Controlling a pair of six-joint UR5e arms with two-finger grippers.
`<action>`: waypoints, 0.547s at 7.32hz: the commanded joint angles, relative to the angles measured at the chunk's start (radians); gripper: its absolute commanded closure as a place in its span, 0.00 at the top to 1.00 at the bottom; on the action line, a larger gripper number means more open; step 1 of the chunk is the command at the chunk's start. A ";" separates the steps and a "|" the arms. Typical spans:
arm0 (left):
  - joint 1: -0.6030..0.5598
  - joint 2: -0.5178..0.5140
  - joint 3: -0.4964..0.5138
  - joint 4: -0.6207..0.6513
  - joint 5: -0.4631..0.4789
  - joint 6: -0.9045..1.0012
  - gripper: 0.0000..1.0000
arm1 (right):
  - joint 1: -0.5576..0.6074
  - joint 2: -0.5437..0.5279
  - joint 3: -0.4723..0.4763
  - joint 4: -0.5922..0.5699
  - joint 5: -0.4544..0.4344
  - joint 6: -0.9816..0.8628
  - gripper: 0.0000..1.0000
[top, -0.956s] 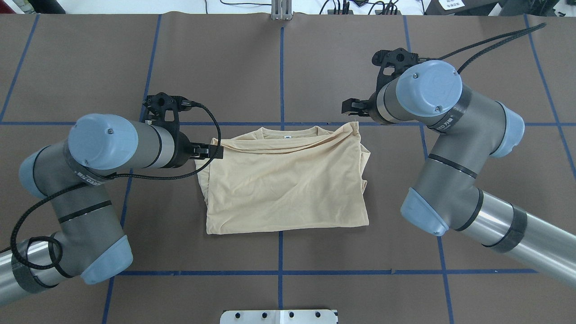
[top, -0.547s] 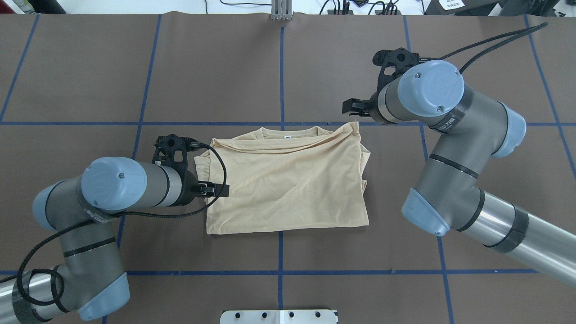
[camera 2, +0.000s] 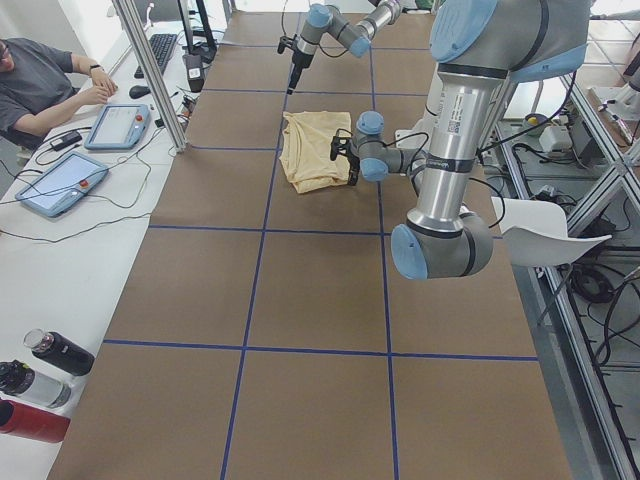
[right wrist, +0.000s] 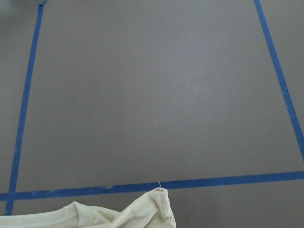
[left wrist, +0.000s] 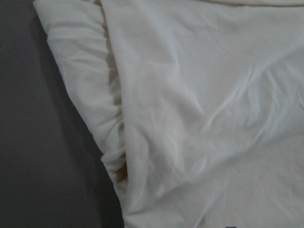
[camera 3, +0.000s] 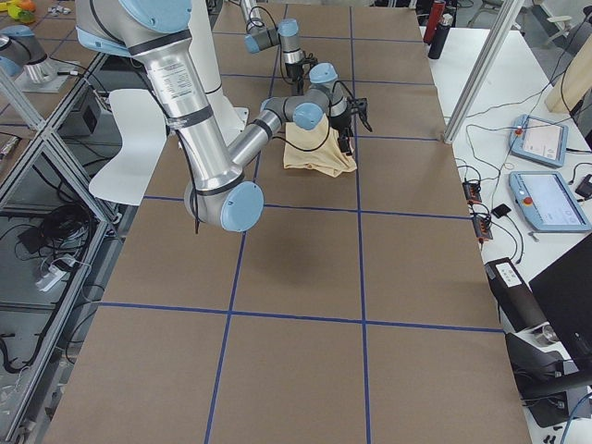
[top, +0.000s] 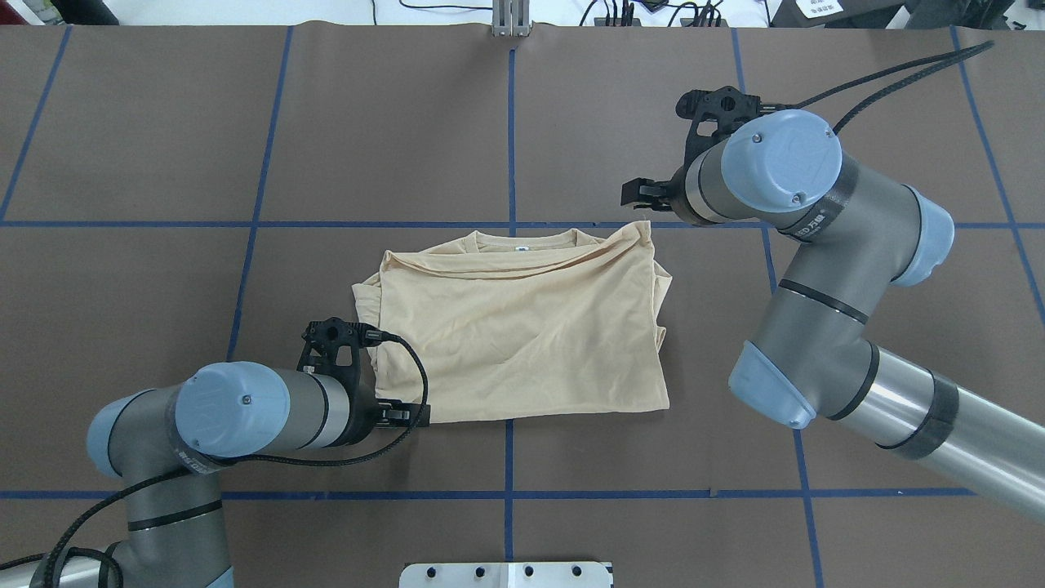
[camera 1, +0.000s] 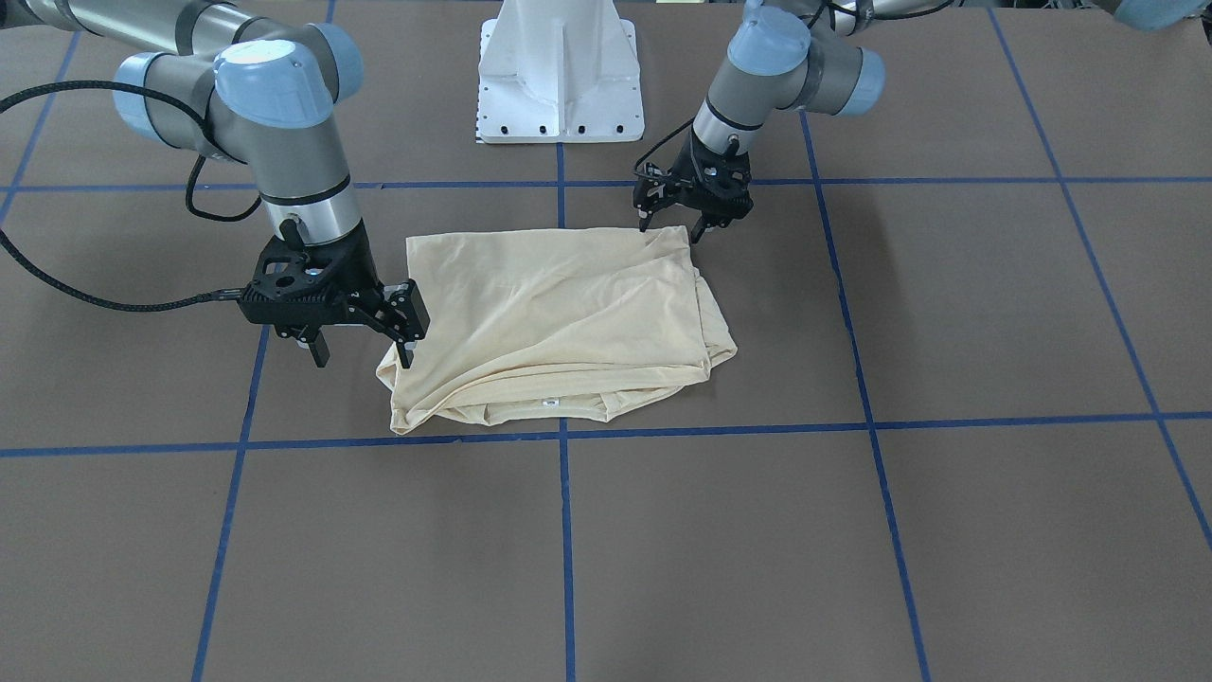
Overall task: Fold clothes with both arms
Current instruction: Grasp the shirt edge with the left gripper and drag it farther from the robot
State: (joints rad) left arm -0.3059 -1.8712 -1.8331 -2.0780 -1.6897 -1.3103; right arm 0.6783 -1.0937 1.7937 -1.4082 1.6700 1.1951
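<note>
Shirt (camera 1: 568, 303) lies folded on the table (camera 1: 947, 530). Left gripper (camera 1: 671, 230) hangs spread over its near left corner, right gripper (camera 1: 364, 360) spread beside its far right corner. A grab might catch only the top layer and spoil the fold.

We see a table (top: 147, 122) covered in brown sheeting and marked into a grid by blue tape lines (top: 511, 131). A white pedestal base (camera 1: 561, 71) stands at the middle of one long edge. Along the opposite side runs a white bench (camera 2: 80, 270), where a person (camera 2: 35, 85) in a grey top sits. On the bench lie a pendant (camera 2: 62, 183) with a red button, a second pendant (camera 2: 118, 126) beyond it, a keyboard (camera 2: 163, 50) and three bottles (camera 2: 58, 353), one of them red. An aluminium post (camera 2: 150, 70) rises between bench and table. A white chair (camera 2: 545, 220) stands off the table's other side.
</note>
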 commanded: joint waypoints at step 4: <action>0.008 0.003 -0.015 0.001 0.007 -0.006 0.00 | -0.002 -0.002 0.003 0.002 -0.004 0.000 1.00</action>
State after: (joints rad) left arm -0.2938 -1.8679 -1.8405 -2.0787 -1.6840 -1.3161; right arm 0.6768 -1.0941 1.7960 -1.4078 1.6662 1.1950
